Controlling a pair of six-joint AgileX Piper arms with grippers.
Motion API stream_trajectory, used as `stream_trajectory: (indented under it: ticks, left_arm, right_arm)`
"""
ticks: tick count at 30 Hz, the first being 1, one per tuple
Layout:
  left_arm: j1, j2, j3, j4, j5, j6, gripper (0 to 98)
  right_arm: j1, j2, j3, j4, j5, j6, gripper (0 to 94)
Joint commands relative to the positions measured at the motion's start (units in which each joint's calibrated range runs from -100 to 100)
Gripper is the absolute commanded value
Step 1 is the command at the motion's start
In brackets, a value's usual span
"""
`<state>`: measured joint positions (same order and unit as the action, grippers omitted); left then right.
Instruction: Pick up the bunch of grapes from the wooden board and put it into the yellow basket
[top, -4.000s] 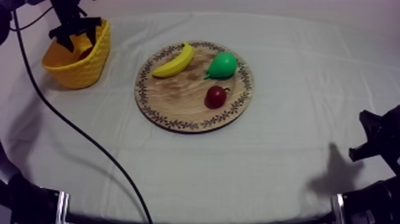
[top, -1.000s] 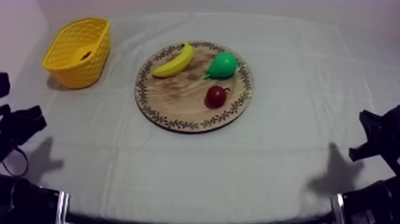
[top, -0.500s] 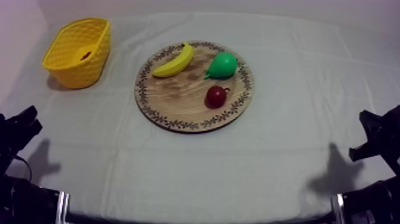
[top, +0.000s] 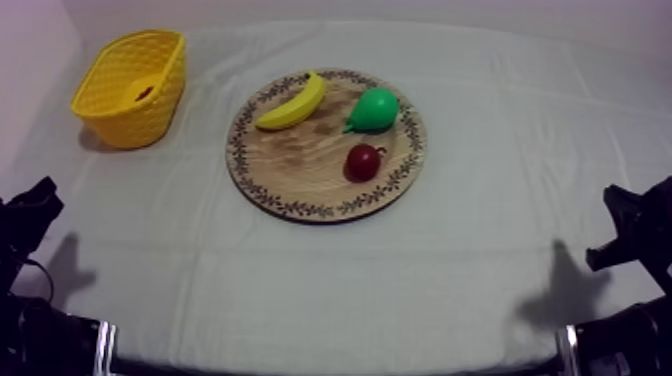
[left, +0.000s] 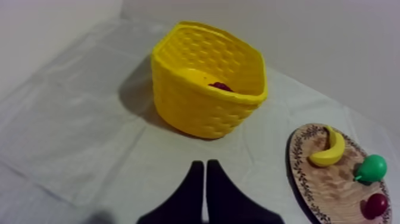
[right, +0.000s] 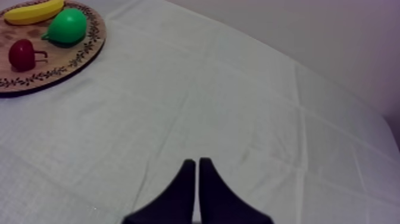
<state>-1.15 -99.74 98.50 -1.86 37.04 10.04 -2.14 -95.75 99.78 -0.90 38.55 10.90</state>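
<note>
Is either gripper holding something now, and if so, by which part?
Nothing is held. The left gripper and the right gripper are both shut on nothing.

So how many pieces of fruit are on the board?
3: a banana near the board's far rim, a pear beside it, a small red fruit nearer the middle. The basket holds something dark, mostly hidden.

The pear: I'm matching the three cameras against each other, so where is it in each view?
Top view: the pear lies on the wooden board's far right part, right of the banana, behind the small red fruit.
Left wrist view: pear on the board, between banana and small red fruit.
Right wrist view: pear on the board, beside both.
Shared landmark: the board's patterned rim.
</note>
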Motion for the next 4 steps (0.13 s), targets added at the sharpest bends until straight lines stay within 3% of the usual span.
stream_trajectory:
  ticks: [1,4]
  left_arm:
    - [-0.18,0.0,0.04,-0.02,-0.01,0.0,0.0]
    - [-0.33,0.0,0.05,-0.02,-0.01,0.05,0.0]
  right_arm:
    - [-0.01,0.0,0.0,-0.01,-0.01,-0.03,0.3]
    - [-0.01,0.0,0.0,-0.01,-0.01,-0.03,0.3]
